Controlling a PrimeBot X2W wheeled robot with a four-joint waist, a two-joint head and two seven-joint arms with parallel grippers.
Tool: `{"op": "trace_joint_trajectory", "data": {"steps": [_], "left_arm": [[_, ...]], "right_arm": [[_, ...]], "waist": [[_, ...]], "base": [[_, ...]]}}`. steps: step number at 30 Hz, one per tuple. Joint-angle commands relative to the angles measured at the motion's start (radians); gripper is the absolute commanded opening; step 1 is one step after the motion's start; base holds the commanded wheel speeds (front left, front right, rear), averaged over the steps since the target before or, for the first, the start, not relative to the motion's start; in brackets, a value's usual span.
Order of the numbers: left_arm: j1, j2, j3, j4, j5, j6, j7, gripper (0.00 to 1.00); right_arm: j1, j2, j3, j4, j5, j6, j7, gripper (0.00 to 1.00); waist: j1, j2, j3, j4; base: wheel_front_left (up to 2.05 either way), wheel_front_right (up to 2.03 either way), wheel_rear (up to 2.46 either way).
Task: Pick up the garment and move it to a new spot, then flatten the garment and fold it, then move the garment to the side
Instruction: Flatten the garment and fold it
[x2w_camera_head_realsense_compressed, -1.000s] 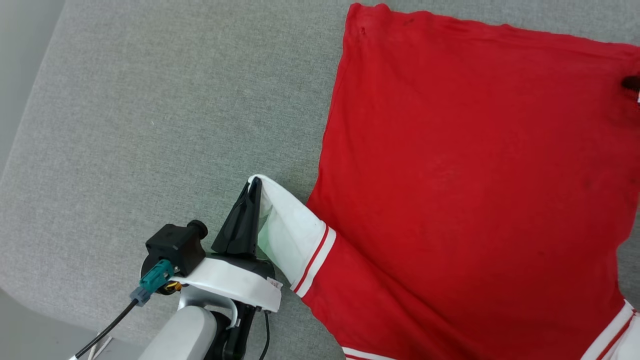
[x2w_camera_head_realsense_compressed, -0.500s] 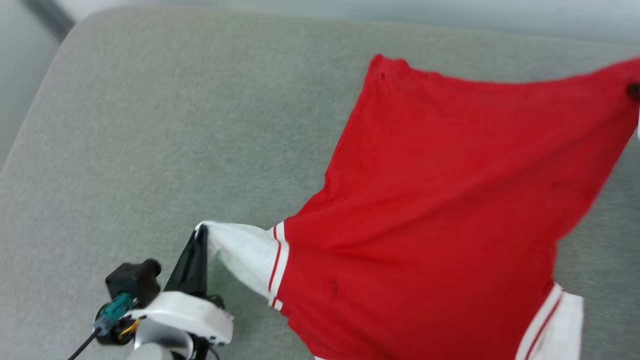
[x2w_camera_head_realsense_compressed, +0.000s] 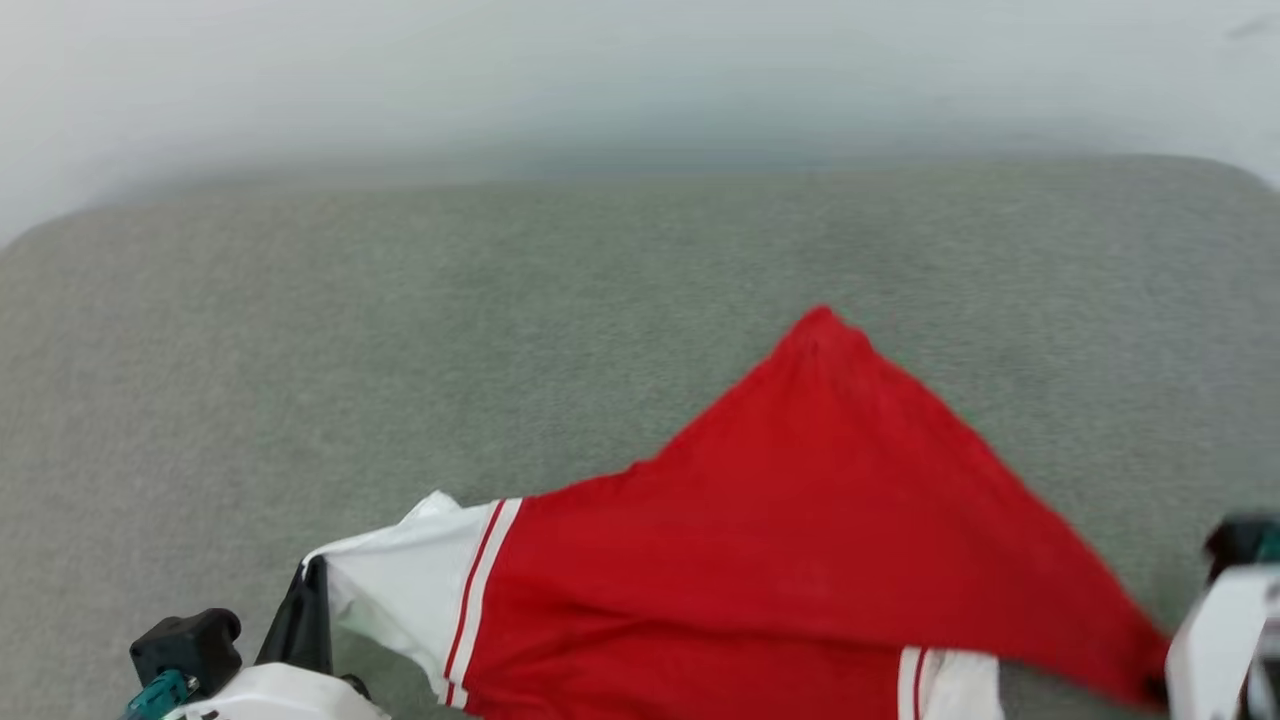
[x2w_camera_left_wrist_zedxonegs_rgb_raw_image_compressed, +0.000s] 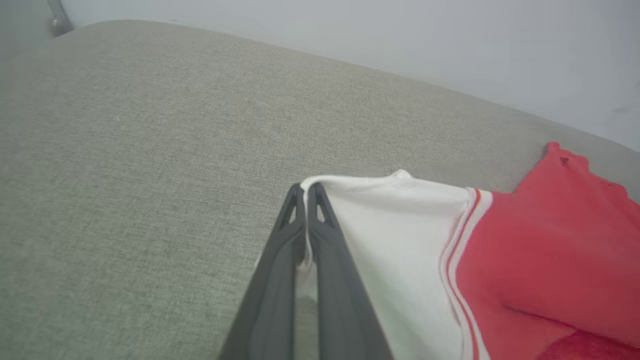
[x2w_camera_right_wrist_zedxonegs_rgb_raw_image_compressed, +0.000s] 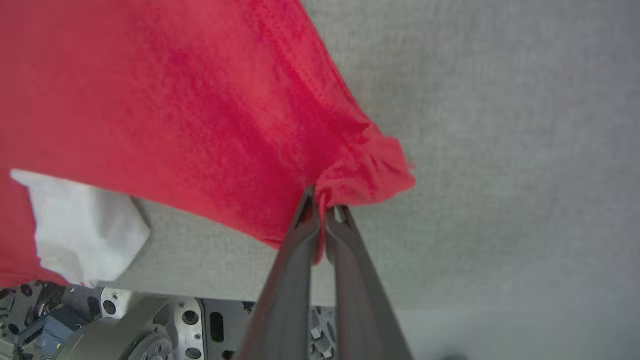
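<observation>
2 grippers hold the garment (x2w_camera_head_realsense_compressed: 800, 520) in the head view. The left gripper (x2w_camera_head_realsense_compressed: 316, 570) at the lower left pinches the cuff of a white sleeve (x2w_camera_head_realsense_compressed: 400, 590). The right gripper (x2w_camera_head_realsense_compressed: 1156, 688) at the lower right edge meets a red corner, though its fingertips are blurred here. Between them the red cloth rises to 1 peak pointing toward the far side of the gray cushion (x2w_camera_head_realsense_compressed: 300, 350). Bare cushion lies open to the left and beyond the peak, up to a rounded far edge against a pale wall (x2w_camera_head_realsense_compressed: 600, 70). A dark mark on the left wrist's white housing is too small to read.

From the left wrist, the 2 dark fingers are pressed together on the sleeve's folded edge, with white cloth caught between them. The stripe trim (x2w_camera_left_wrist_zedxonegs_rgb_raw_image_compressed: 462, 240) runs where white meets red. Open cushion spreads left and ahead, and its curved border sits near the wall.

From the right wrist, the fingers are clamped on a bunched red hem corner. The cloth hangs stretched to the left, with a second white sleeve (x2w_camera_right_wrist_zedxonegs_rgb_raw_image_compressed: 80, 225) drooping below it. Under that is a metal plate (x2w_camera_right_wrist_zedxonegs_rgb_raw_image_compressed: 200, 320) with holes, just past the cushion's near edge. Bare cushion fills the right side.
</observation>
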Motion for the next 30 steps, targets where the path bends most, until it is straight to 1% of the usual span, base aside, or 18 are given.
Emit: {"op": "trace_joint_trajectory", "data": {"steps": [1,4,5,7,8,9,12,13,15,17,21,24,26,28,30], "left_arm": [[0.017,0.007,0.003,-0.009,-0.003,0.009,0.007,0.0],[0.032,0.019,0.007,-0.022,-0.007,0.019,0.021,0.0],[0.042,0.026,0.007,-0.037,-0.007,0.028,0.031,0.0],[0.045,0.03,0.007,-0.047,-0.006,0.034,0.038,0.0],[0.044,0.031,0.005,-0.051,-0.005,0.036,0.041,0.0],[0.044,0.031,0.005,-0.051,-0.005,0.036,0.041,0.0],[0.035,0.036,0.001,-0.067,0.0,0.04,0.05,0.0],[0.019,0.037,-0.004,-0.084,0.008,0.047,0.059,0.0],[0.003,0.036,-0.011,-0.095,0.013,0.047,0.062,0.0],[-0.015,0.032,-0.019,-0.108,0.018,0.037,0.063,0.0],[-0.067,0.027,-0.04,-0.127,0.038,0.031,0.069,0.0],[-0.106,0.02,-0.051,-0.139,0.054,0.029,0.07,0.0],[-0.13,0.015,-0.063,-0.147,0.064,0.024,0.071,0.0],[-0.152,0.008,-0.076,-0.152,0.072,0.02,0.072,0.0],[-0.175,0.001,-0.084,-0.154,0.079,0.015,0.072,0.0]], "right_arm": [[0.08,0.047,-0.024,-0.024,0.001,-0.001,0.013,0.0],[0.191,0.12,-0.059,-0.046,-0.001,-0.001,0.022,0.0],[0.232,0.169,-0.086,-0.065,-0.001,-0.001,0.0,1.0],[0.233,0.189,-0.105,-0.072,-0.004,-0.001,-0.034,1.0],[0.225,0.189,-0.108,-0.08,-0.012,-0.001,-0.061,1.0],[0.225,0.189,-0.108,-0.08,-0.012,-0.001,-0.061,1.0],[0.179,0.198,-0.133,-0.091,-0.021,-0.001,-0.173,1.0],[0.124,0.2,-0.154,-0.079,-0.033,-0.001,-0.311,1.0],[0.075,0.207,-0.169,-0.055,-0.038,-0.001,-0.415,1.0],[0.021,0.211,-0.169,-0.031,-0.042,-0.001,-0.51,1.0],[-0.085,0.199,-0.149,0.02,-0.041,-0.001,-0.654,1.0],[-0.176,0.188,-0.118,0.056,-0.017,-0.001,-0.679,1.0],[-0.235,0.166,-0.089,0.077,-0.002,-0.001,-0.649,1.0],[-0.293,0.141,-0.047,0.1,0.014,-0.001,-0.58,1.0],[-0.354,0.111,0.007,0.109,0.029,-0.001,-0.476,1.0]], "waist": [[0.0003,-0.0001,-0.028,-0.036],[0.0003,-0.0001,-0.031,-0.056],[0.0003,-0.0001,-0.032,-0.072],[0.0003,-0.0001,-0.031,-0.081],[0.0003,-0.0001,-0.03,-0.084],[0.0003,-0.0001,-0.03,-0.084],[0.0003,-0.0001,-0.02,-0.088],[0.0003,-0.0001,-0.003,-0.086],[0.0003,-0.0001,0.012,-0.079],[0.0003,-0.0001,0.03,-0.069],[0.0003,-0.0001,0.081,-0.038],[0.0003,-0.0001,0.123,-0.019],[0.0003,-0.0001,0.149,-0.003],[0.0003,-0.0001,0.171,0.017],[0.0003,-0.0001,0.194,0.033]], "base": [[0.0,0.0,0.0],[0.0,0.0,0.0],[0.0,0.0,0.0],[0.0,0.0,0.0],[0.0,0.0,0.0],[0.0,0.0,0.0],[0.0,0.0,0.0],[0.0,0.0,0.0],[0.0,0.0,0.0],[0.0,0.0,0.0],[0.0,0.0,0.0],[0.0,0.0,0.0],[0.0,0.0,0.0],[0.0,0.0,0.0],[0.0,0.0,0.0]]}}
